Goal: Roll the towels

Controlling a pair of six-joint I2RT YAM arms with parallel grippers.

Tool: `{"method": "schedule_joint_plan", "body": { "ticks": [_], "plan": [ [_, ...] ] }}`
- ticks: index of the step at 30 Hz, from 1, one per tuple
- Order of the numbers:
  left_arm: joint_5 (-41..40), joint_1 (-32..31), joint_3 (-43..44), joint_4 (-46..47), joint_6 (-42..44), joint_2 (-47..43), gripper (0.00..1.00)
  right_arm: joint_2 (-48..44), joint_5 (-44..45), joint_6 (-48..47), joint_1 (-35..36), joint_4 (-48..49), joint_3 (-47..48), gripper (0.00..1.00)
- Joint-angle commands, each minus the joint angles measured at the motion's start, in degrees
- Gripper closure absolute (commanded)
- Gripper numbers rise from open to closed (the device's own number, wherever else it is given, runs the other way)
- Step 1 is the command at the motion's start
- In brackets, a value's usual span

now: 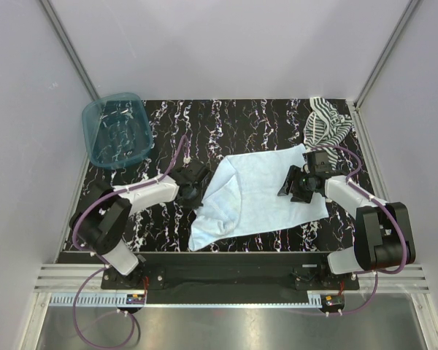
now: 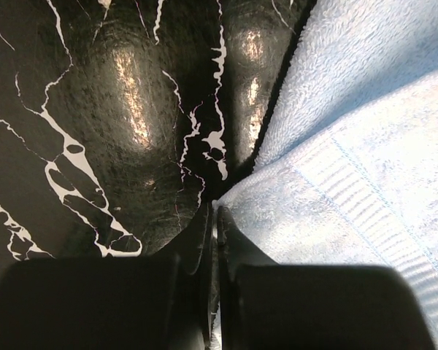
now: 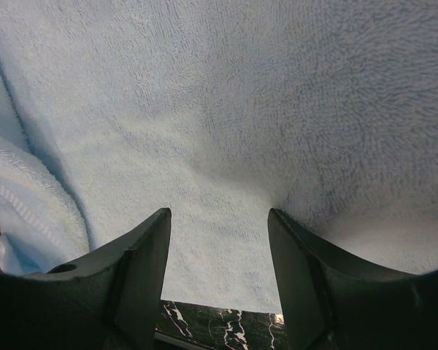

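The pale blue towel lies spread and partly folded in the middle of the black marbled table. My left gripper is at its left edge, and in the left wrist view its jaws are shut on a thin corner of the blue towel. My right gripper sits over the towel's right part. In the right wrist view it is open, with the blue towel filling the space between and beyond the fingers. The striped towel lies crumpled at the back right corner.
A translucent teal plastic basket stands at the back left of the table. White enclosure walls with metal rails surround the table. The table's front edge runs just beyond the arm bases.
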Motion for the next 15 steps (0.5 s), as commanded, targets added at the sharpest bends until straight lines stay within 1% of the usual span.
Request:
{"method": "schedule_joint_plan", "body": {
  "ticks": [1, 3, 5, 6, 7, 8, 10, 11, 14, 15],
  "plan": [
    [0.30, 0.32, 0.07, 0.56, 1.17, -2.46, 1.00, 0.11, 1.10, -1.11, -0.04, 0.22, 0.66, 0.37],
    [-0.57, 0.40, 0.85, -1.36, 1.61, -3.87, 1.00, 0.03, 1.27, -1.11, -0.04, 0.22, 0.66, 0.37],
    [-3.99, 0.40, 3.66, -4.00, 2.32, -5.18, 1.00, 0.11, 1.27, -1.11, -0.04, 0.22, 0.66, 0.37],
    [-5.14, 0.49, 4.89, -7.15, 2.84, -5.62, 1.00, 0.11, 1.45, -1.11, -0.04, 0.14, 0.66, 0.37],
    [-7.85, 0.75, 6.30, -8.66, 3.98, -6.41, 1.00, 0.38, 1.45, -1.11, -0.04, 0.31, 0.74, 0.37],
    [-9.35, 1.02, 9.53, -10.32, 4.69, -6.86, 1.00, 0.47, 1.36, -1.20, 0.05, 0.40, 0.83, 0.37],
    [-13.48, 2.77, 12.71, -14.63, 7.31, -7.30, 1.00, 0.99, 1.10, -1.11, -0.04, 0.66, 0.75, 0.37],
    [-14.80, 3.65, 16.03, -15.95, 8.29, -7.21, 1.00, 1.25, 0.84, -0.94, -0.04, 0.84, 0.74, 0.37],
    [-19.20, 8.91, 21.57, -20.00, 11.98, -5.72, 1.00, 1.70, 0.22, -0.50, -0.04, 1.28, 0.74, 0.37],
    [-20.86, 11.97, 22.99, -21.84, 12.94, -4.93, 1.00, 1.87, 0.22, -0.50, -0.04, 1.36, 0.83, 0.37]
  ]
}}
